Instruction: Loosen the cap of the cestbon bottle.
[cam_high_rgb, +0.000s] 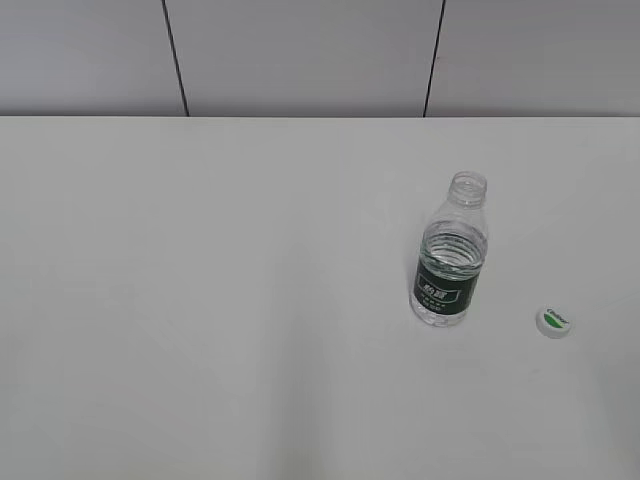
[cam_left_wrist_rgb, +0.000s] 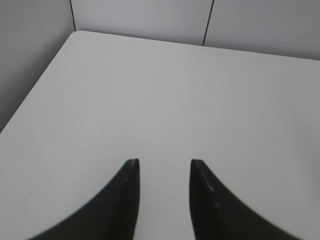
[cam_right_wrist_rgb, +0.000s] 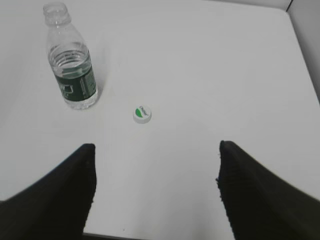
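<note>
The cestbon bottle (cam_high_rgb: 452, 255) stands upright on the white table, right of centre, with its neck open and no cap on it. It also shows in the right wrist view (cam_right_wrist_rgb: 71, 60) at the top left. The cap (cam_high_rgb: 555, 321) lies on the table to the right of the bottle, green mark up; it shows in the right wrist view (cam_right_wrist_rgb: 142, 114) too. My right gripper (cam_right_wrist_rgb: 156, 150) is open and empty, well short of the cap. My left gripper (cam_left_wrist_rgb: 163, 162) is open and empty over bare table. Neither gripper shows in the exterior view.
The white table (cam_high_rgb: 200, 300) ends at a grey panelled wall (cam_high_rgb: 300, 55) at the back. Its left edge and rounded far corner (cam_left_wrist_rgb: 75, 34) show in the left wrist view, its right edge (cam_right_wrist_rgb: 302, 55) in the right wrist view.
</note>
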